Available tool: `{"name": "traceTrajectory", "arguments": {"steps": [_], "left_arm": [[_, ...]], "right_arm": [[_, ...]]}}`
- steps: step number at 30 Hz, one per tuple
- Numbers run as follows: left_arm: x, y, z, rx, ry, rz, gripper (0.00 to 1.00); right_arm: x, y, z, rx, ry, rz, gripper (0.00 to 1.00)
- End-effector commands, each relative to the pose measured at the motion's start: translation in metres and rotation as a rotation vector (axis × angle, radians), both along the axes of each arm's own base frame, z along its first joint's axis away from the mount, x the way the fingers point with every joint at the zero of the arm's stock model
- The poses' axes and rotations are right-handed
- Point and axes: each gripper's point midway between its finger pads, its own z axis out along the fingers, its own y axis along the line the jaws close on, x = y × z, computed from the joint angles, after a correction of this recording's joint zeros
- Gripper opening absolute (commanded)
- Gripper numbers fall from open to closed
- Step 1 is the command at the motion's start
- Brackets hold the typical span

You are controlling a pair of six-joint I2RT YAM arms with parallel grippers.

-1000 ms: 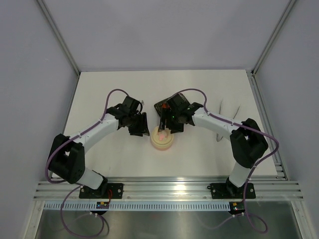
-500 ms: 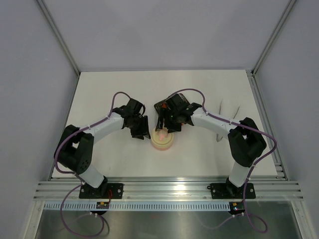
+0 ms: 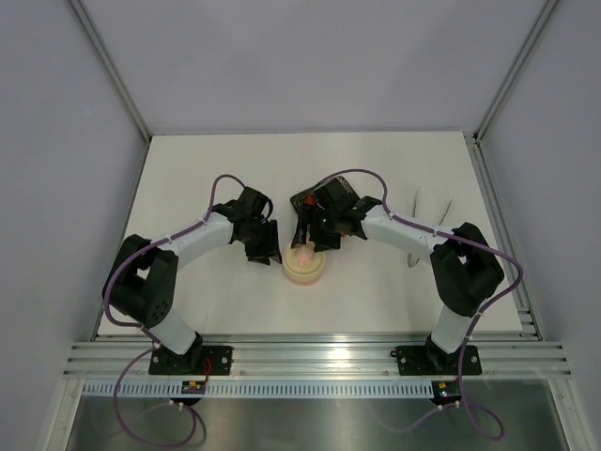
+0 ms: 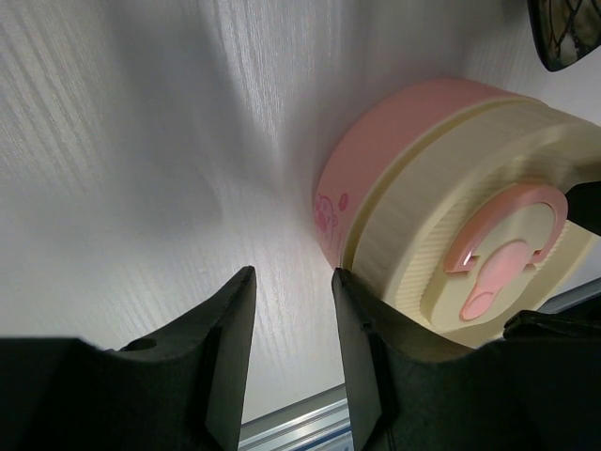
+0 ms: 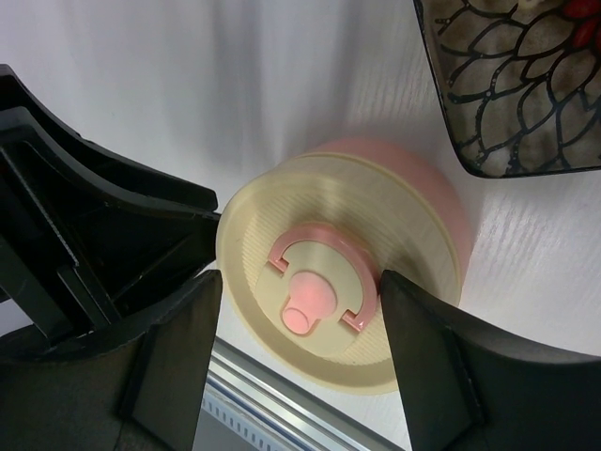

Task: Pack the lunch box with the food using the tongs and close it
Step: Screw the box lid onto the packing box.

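Right wrist view: right gripper (image 5: 299, 282) is spread wide over the lid (image 5: 282, 225), its right finger inside the rim by the pink handle. Whether it is pinching the rim or just clear of it, I cannot tell. The lid sits on the lunch box (image 4: 376, 150), mid-table, just beside the black tray (image 5: 470, 160). The left gripper (image 4: 293, 277) is part-open on nothing, its right finger up against the box wall.

Risks as I judge them:
- Only the left gripper's finger braces the box, so an off-centre push could cock the lid or skate the tub across the smooth top.
- A finger catching the rim on lift-off could pull the lid off.
- The left fingers could nudge the box.

A red piece (image 5: 582, 28) shows in the tray — maybe unpacked food. Off to the right lie the tongs (image 3: 417, 202), well apart.

Surface is the table (image 3: 188, 169) — white, faint grain. There are pale grey walls (image 3: 282, 66) on three sides and an aluminium rail (image 3: 319, 357) at the near edge.
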Motion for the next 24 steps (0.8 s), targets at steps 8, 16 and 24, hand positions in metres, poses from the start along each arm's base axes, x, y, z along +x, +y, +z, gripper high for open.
{"name": "traceTrajectory", "arguments": {"steps": [8, 16, 24], "left_arm": [[0.011, -0.014, 0.007, -0.065, -0.031, -0.008, 0.41], [0.006, -0.003, 0.02, -0.031, -0.065, 0.002, 0.41], [0.005, 0.007, 0.051, -0.032, -0.154, 0.044, 0.41]], "right_arm": [[-0.012, 0.011, 0.031, 0.111, -0.018, 0.03, 0.75], [-0.013, 0.01, 0.015, 0.09, 0.012, 0.017, 0.75], [-0.014, 0.007, 0.008, 0.075, 0.021, 0.006, 0.75]]}}
